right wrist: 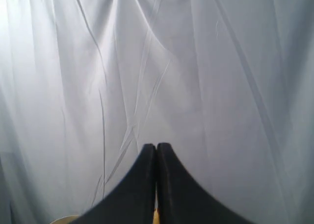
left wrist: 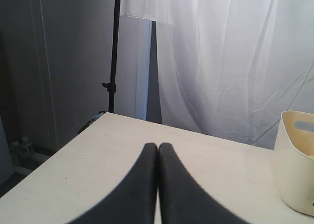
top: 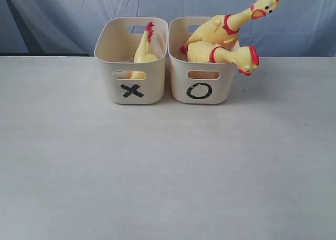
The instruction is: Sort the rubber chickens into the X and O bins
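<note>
In the exterior view the X bin [top: 107, 45] and the O bin [top: 178, 66] stand side by side at the back of the table. The smaller rubber chicken [top: 144, 50] sits inside the X bin, red feet up. Two long rubber chickens lie in the O bin: one [top: 218, 25] has its head raised high to the right, the other [top: 220, 54] hangs its head over the right rim. Neither gripper shows in the exterior view. My left gripper [left wrist: 158, 146] is shut and empty over the table, with a cream bin [left wrist: 294, 160] off to one side. My right gripper [right wrist: 156, 145] is shut, facing the curtain.
A pale table [top: 168, 166] stretches in front of the bins. A white curtain [top: 63, 19] hangs behind them. In the left wrist view a black stand pole [left wrist: 114, 47] rises beyond the table's far edge. A sliver of yellow [right wrist: 156, 217] shows low behind the right fingers.
</note>
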`<move>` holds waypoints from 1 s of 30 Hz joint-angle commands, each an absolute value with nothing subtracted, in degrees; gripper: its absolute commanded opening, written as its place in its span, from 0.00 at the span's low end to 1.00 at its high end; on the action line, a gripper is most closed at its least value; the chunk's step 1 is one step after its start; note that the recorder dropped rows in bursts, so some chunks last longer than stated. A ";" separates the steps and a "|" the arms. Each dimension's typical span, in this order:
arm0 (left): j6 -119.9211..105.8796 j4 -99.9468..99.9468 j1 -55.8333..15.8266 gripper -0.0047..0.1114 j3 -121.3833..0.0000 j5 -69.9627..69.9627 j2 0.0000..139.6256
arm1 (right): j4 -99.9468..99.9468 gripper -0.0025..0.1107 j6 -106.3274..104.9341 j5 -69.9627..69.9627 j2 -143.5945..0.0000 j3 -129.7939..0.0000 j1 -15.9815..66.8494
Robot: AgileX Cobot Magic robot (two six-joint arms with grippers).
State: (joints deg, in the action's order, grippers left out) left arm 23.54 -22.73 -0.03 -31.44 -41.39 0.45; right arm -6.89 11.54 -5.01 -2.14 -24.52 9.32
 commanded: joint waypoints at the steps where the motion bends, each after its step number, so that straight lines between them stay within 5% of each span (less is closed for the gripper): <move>1: 23.48 -23.12 0.46 0.04 -31.31 -40.88 0.00 | -6.74 0.03 11.55 -4.59 0.00 -24.39 6.34; 30: 23.48 -23.96 0.46 0.04 -31.31 -40.88 0.00 | -6.74 0.03 11.55 -4.57 0.00 -24.34 4.68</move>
State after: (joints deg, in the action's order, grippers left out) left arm 23.54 -23.78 0.21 -31.44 -41.39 0.45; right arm -6.89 11.54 -5.01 -0.33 -24.52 5.05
